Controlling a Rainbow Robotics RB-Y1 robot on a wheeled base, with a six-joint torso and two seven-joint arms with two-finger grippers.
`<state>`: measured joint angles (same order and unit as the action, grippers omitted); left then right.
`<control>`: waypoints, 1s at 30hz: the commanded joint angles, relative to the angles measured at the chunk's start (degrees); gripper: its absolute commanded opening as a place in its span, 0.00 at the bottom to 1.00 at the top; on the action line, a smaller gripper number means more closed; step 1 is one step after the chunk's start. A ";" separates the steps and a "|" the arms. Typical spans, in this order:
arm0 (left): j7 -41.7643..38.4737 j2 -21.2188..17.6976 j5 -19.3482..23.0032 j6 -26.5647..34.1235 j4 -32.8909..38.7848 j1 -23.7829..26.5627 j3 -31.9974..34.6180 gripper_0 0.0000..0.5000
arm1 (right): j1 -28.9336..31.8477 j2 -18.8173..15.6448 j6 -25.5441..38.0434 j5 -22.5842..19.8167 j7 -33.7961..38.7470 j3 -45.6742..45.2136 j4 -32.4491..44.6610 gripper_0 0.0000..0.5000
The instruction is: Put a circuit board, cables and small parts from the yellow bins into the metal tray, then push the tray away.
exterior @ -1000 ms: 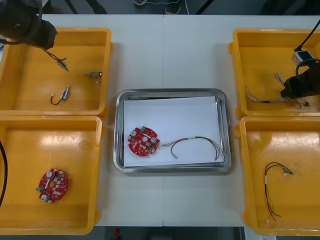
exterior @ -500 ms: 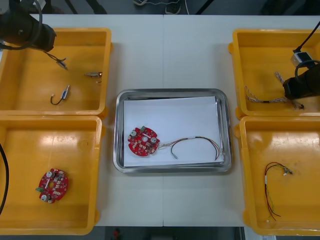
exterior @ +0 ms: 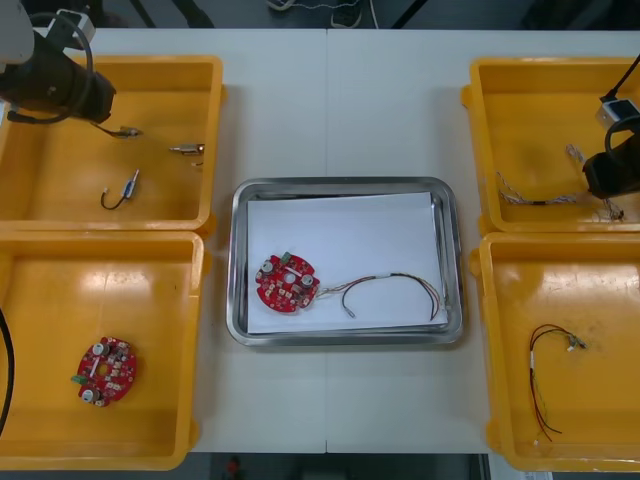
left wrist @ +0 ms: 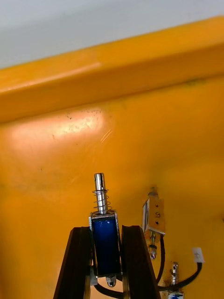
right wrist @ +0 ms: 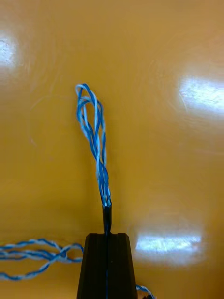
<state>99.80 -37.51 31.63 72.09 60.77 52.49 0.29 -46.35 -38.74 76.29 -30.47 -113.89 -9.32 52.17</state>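
- My left wrist view gives the close detail. My left gripper (left wrist: 106, 230) is clamped on a small metal part (left wrist: 103, 240). Its blue body sits between my fingers, and its spring and pin stand past the fingertips.
- A second metal part (left wrist: 154, 217) lies on the bin floor just beside that grip, with a black lead curling from it.
- My right wrist view shows my right gripper (right wrist: 107, 237) pinched tight on the black sleeve partway along the blue and white cable (right wrist: 95, 140). The cable's looped end reaches past the fingertips over the bin floor, and more of it trails beside the fingers.
- The front view gives the layout. My left arm is over the far-left yellow bin (exterior: 212, 110) and my right arm is over the far-right yellow bin (exterior: 478, 140). The metal tray (exterior: 236, 260) sits between them, well apart from both grips.
- On the tray's white inside lie a red circuit board (exterior: 287, 282) and a dark cable (exterior: 395, 282), touching.
- Another circuit board (exterior: 103, 370) rests in the near-left bin (exterior: 195, 300).
- A red and black cable (exterior: 540, 370) rests in the near-right bin (exterior: 490, 330).
- The light table (exterior: 330, 110) has a seam down its middle, and there is dark floor beyond its far edge.
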 commanded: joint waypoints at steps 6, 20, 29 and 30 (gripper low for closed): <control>-0.05 -0.99 0.80 -3.71 0.67 -3.53 -2.93 0.00 | 0.82 -0.20 10.90 1.38 -0.36 -8.87 11.46 0.00; -0.75 -0.29 1.15 -3.79 0.14 -4.59 -4.95 0.00 | 0.82 -1.43 29.00 1.38 0.51 -9.23 26.93 0.00; 0.13 0.68 1.77 -5.55 -3.29 -4.50 -4.95 0.00 | 0.82 -1.43 33.71 -0.11 0.60 -8.26 35.81 0.00; 0.22 0.68 1.77 -5.64 -3.29 -4.59 -4.95 0.00 | 0.82 -1.43 33.71 -0.20 0.60 -8.08 36.33 0.00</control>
<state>99.80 -37.21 32.90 67.49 57.41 48.24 -4.23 -45.72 -38.74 109.66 -29.91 -113.88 -17.40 84.66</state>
